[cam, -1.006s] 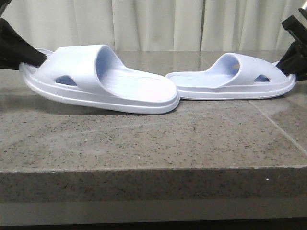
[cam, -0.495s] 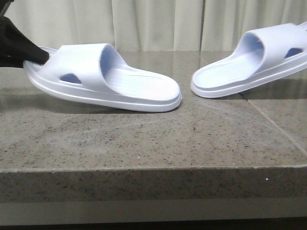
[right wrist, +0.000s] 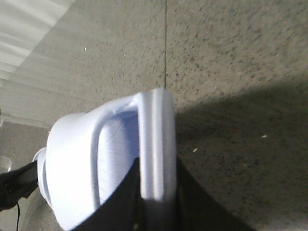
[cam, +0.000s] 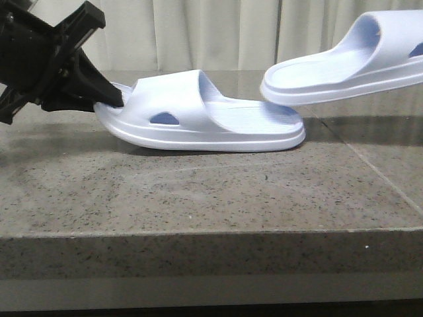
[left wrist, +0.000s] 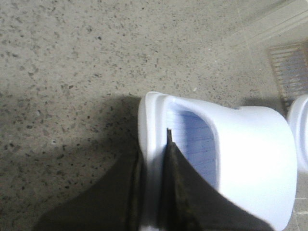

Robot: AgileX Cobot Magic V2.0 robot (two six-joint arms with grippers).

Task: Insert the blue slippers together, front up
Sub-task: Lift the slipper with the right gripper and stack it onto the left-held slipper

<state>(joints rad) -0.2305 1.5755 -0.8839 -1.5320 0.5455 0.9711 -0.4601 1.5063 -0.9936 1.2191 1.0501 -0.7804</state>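
Note:
Two pale blue slippers. One slipper [cam: 205, 115] lies on the stone table, heel to the right; my left gripper [cam: 99, 98] is shut on its toe. In the left wrist view the fingers [left wrist: 180, 183] clamp the toe rim of this slipper [left wrist: 250, 159], one inside on the footbed, one outside. The other slipper [cam: 344, 63] hangs in the air at the upper right, heel towards the centre, toe higher. My right gripper [right wrist: 156, 211] is shut on its toe end [right wrist: 156, 144]; it is out of the front view.
The grey speckled stone table [cam: 198, 191] has its front edge near the camera. A seam [cam: 377, 172] runs across its right part. White curtains [cam: 218, 33] hang behind. The raised slipper's heel is just above the lying slipper's heel.
The left gripper has pushed its slipper to the right, towards the centre. The right slipper has risen off the table and tilted, heel lowest, its heel now over the left slipper's heel.

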